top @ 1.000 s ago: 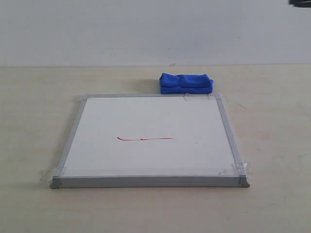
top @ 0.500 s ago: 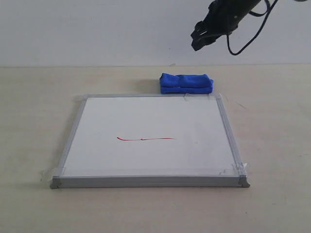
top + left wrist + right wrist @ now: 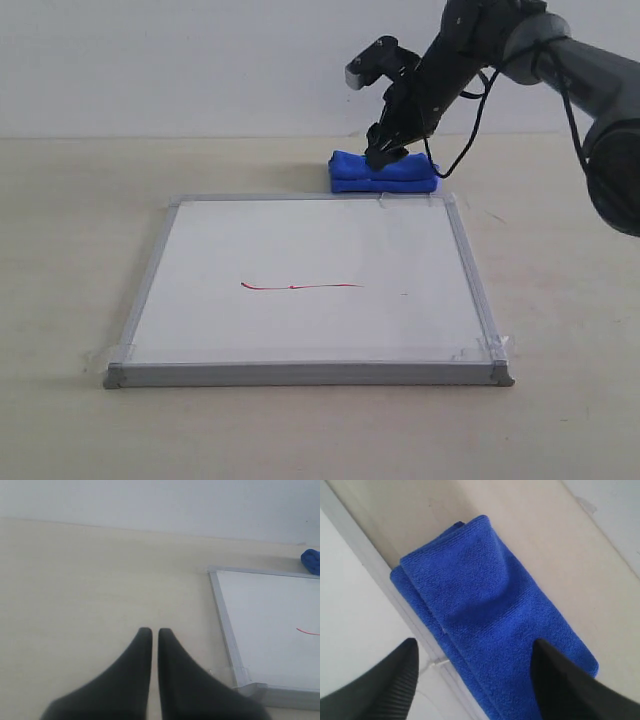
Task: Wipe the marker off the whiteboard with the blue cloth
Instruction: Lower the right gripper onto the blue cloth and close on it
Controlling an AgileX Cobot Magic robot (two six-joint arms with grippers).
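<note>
Your right gripper (image 3: 385, 155) hangs with jaws wide over the blue cloth (image 3: 402, 176), which lies just beside the whiteboard (image 3: 310, 240) at its far edge. The marker line (image 3: 300, 286) sits mid-board, intact. Your left gripper (image 3: 151, 632) has fingers together, empty, beside the board.

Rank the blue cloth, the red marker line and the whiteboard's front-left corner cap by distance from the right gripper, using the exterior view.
1. The blue cloth, right under the right gripper, behind the whiteboard.
2. The red marker line, mid-board.
3. The front-left corner cap, at the diagonally opposite corner.
</note>
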